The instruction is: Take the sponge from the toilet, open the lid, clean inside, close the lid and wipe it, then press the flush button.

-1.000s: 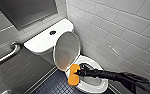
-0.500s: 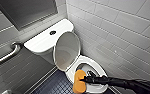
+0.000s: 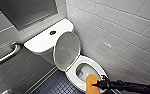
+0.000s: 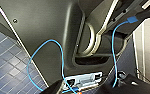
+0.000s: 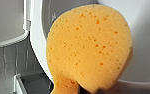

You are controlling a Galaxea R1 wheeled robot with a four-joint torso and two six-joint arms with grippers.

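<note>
The white toilet point(image 3: 72, 75) stands against the tiled wall with its lid point(image 3: 66, 50) raised and leaning back on the tank. On the tank top sits the round dark flush button point(image 3: 52, 32). My right arm reaches in from the right, and its gripper point(image 3: 97, 85) is shut on the orange-yellow sponge point(image 3: 91, 83). The sponge hangs over the near side of the open bowl, by the rim. In the right wrist view the sponge point(image 5: 91, 47) shows large in front of the white bowl wall.
A metal grab bar point(image 3: 6, 56) runs along the grey tiled wall on the left. White wall tiles point(image 3: 121, 37) rise close beside the toilet on the right. Dark blue floor tiles point(image 3: 56, 86) lie left of the bowl, also seen in the left wrist view point(image 4: 6, 70).
My right gripper has carried the sponge from the bowl's left rim across to its near right side. The lid stays up.
</note>
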